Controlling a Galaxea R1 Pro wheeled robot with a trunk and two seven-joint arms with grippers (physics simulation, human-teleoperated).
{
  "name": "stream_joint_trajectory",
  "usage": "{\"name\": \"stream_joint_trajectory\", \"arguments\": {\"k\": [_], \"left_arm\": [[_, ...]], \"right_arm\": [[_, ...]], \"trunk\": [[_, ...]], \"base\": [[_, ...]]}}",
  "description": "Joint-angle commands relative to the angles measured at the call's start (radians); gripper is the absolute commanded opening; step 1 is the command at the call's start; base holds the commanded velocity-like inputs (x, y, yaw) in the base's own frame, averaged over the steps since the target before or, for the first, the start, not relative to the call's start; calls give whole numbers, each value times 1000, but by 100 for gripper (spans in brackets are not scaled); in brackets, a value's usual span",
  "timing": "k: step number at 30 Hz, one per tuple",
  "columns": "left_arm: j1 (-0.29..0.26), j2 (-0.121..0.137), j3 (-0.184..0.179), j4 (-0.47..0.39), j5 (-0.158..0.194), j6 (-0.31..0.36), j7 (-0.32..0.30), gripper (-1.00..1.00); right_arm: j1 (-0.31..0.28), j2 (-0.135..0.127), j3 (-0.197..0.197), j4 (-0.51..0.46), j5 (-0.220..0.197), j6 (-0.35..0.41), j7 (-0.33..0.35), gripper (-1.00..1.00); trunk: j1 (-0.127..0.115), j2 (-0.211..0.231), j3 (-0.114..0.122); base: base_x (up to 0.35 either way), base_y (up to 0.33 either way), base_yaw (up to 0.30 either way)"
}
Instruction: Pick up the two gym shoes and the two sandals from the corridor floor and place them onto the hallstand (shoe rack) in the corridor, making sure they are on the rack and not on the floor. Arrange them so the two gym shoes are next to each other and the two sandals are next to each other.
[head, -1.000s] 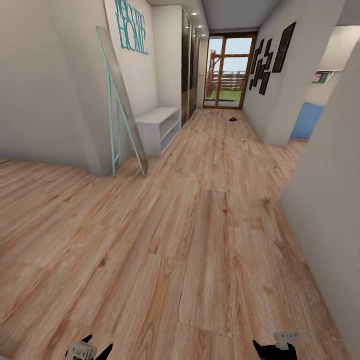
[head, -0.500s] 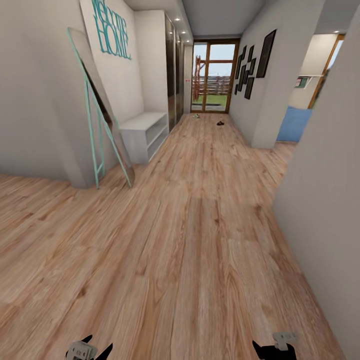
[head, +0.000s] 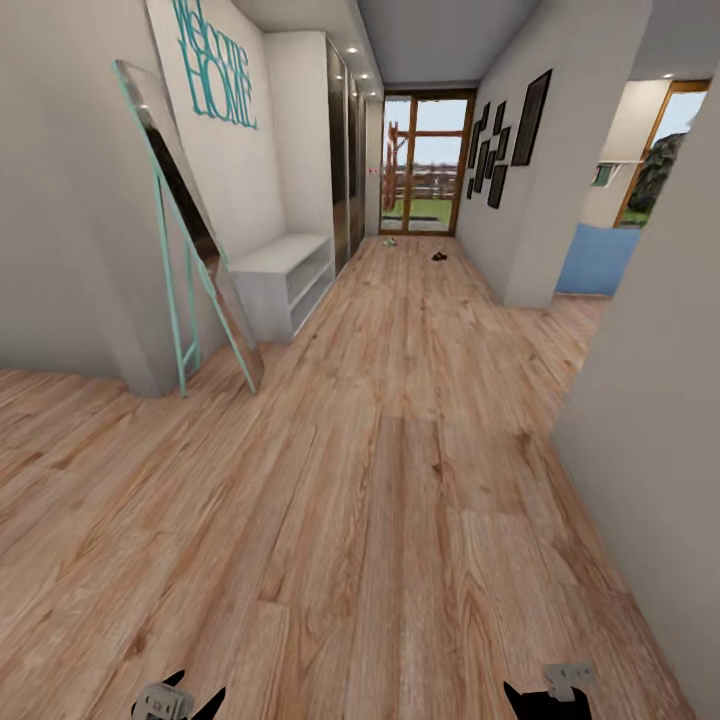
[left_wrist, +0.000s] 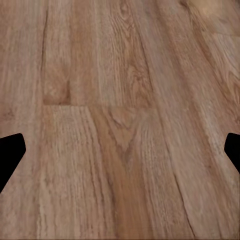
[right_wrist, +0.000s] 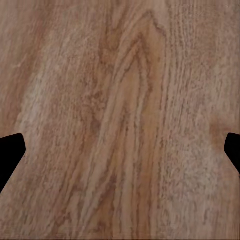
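Wood-grain plank corridor floor (head: 400, 450), pale grey bench (head: 285, 270).

Pale walls, leaning mirror (head: 190, 230), grey bench (head: 280, 270), glazed door (head: 420, 165)

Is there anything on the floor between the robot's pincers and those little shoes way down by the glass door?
Nothing visible blocks the way. Bare light brown wood-plank floor runs from the left pincer and right pincer to the small light shoe and small dark shoe. The teal-framed leaning mirror and pale grey bench stand at the left wall.
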Motion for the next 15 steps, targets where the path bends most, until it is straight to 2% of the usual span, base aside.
{"name": "stream_joint_trajectory", "arguments": {"k": [1, 15], "left_arm": [[-1, 0, 2, 2, 6, 1, -8, 100], [-1, 0, 2, 3, 6, 1, -8, 100]], "right_arm": [[-1, 0, -9, 1, 8, -3, 5, 100], [-1, -3, -10, 1, 5, -4, 4, 100]], "trunk": [[0, 0, 0], [0, 0, 2]], "base": [[337, 0, 0], [337, 0, 0]]}}
